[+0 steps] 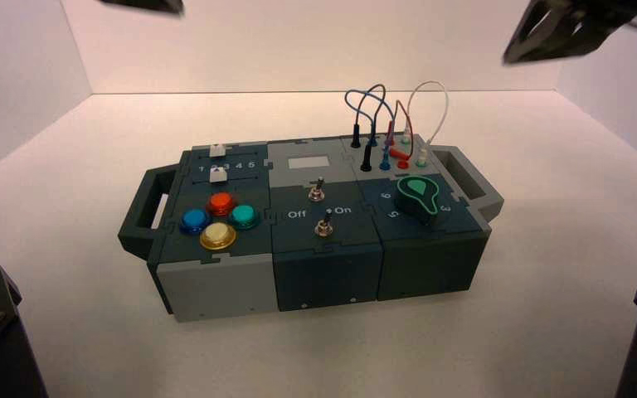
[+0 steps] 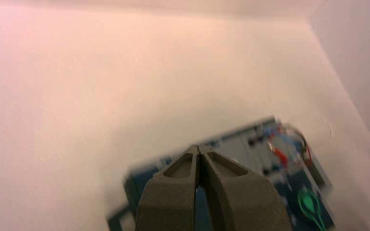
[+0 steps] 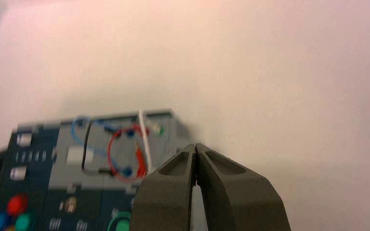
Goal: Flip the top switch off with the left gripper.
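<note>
The top switch point(image 1: 318, 192) is a tiny metal toggle on the dark middle panel of the box point(image 1: 323, 265), just behind its twin toggle point(image 1: 325, 225). My left gripper point(image 1: 145, 4) hangs high above the box's far left, well away from the switch, and only its edge shows in the high view. In the left wrist view the left gripper point(image 2: 200, 148) is shut with nothing in it, and the box point(image 2: 250, 144) lies far below, its middle hidden behind the fingers. My right gripper point(image 1: 547, 37) is raised at the far right, and in its wrist view it point(image 3: 195, 146) is shut on nothing.
On the box's left are red point(image 1: 220, 202), blue point(image 1: 193, 220), teal point(image 1: 244, 217) and yellow point(image 1: 217, 236) buttons, with two white sliders point(image 1: 216, 162) behind them. On its right are a green knob point(image 1: 419, 196) and looped wires point(image 1: 386, 116). Handles point(image 1: 143, 211) stick out at both ends. White walls enclose the table.
</note>
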Controlling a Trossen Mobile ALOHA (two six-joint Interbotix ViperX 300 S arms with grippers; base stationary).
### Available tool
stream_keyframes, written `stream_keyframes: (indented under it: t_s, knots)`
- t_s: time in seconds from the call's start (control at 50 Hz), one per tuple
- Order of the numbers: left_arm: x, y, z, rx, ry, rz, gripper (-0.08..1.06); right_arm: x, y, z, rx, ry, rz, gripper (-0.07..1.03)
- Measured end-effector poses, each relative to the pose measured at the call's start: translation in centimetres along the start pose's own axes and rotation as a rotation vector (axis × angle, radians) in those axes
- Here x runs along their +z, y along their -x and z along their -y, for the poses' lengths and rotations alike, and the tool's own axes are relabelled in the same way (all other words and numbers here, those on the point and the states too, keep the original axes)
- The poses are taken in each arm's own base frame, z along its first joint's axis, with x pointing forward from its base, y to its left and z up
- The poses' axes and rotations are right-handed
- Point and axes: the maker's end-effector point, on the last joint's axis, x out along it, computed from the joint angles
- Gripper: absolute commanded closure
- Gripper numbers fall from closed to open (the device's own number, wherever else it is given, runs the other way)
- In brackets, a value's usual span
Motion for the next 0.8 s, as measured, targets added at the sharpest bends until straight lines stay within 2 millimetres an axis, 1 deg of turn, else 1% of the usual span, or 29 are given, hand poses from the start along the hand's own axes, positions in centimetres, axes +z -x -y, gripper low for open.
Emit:
stream_keyframes:
  t_s: [0.06, 0.08, 0.2, 0.3, 0.42, 0.44, 0.46, 0.48, 0.62, 0.8]
  knots:
    - [-1.1, -0.6, 0.4, 0.002, 0.005, -0.061, 1.01, -1.0, -0.7, -0.4, 0.006, 0.004, -0.058, 0.99]
    - [-1.3, -0.7, 0.7, 0.0, 0.004, -0.073, 1.01, -1.0, -0.8, -0.4, 0.006, 0.005, -0.061, 0.99]
    - [-2.8, -1.7, 1.6, 0.012, -0.006, -0.182, 1.01, -2.7, -2.0, -0.6, 0.007, 0.001, -0.15, 0.99]
    - [-3.6, -2.5, 2.4, 0.023, -0.026, -0.258, 1.01, -3.5, -2.7, -0.7, 0.002, 0.0, -0.203, 0.99]
    - [-4.7, -4.2, 4.0, 0.035, -0.061, -0.358, 1.01, -4.4, -3.6, -0.7, -0.007, 0.001, -0.266, 0.99]
    - [-4.7, -4.2, 4.0, 0.035, -0.061, -0.358, 1.01, -4.4, -3.6, -0.7, -0.007, 0.001, -0.266, 0.99]
    - [-5.0, -4.7, 4.5, 0.033, -0.068, -0.377, 1.01, -4.6, -3.8, -0.7, -0.009, 0.002, -0.283, 0.99]
    - [-5.1, -4.8, 4.6, 0.034, -0.071, -0.381, 1.01, -4.8, -4.0, -0.7, -0.011, 0.003, -0.292, 0.99]
    - [-5.7, -6.3, 6.8, 0.023, -0.106, -0.432, 1.01, -5.6, -4.9, -0.7, -0.02, 0.008, -0.346, 0.99]
    - [-5.5, -7.0, 8.5, 0.009, -0.133, -0.447, 1.01, -6.6, -6.2, -0.5, -0.039, 0.012, -0.416, 0.99]
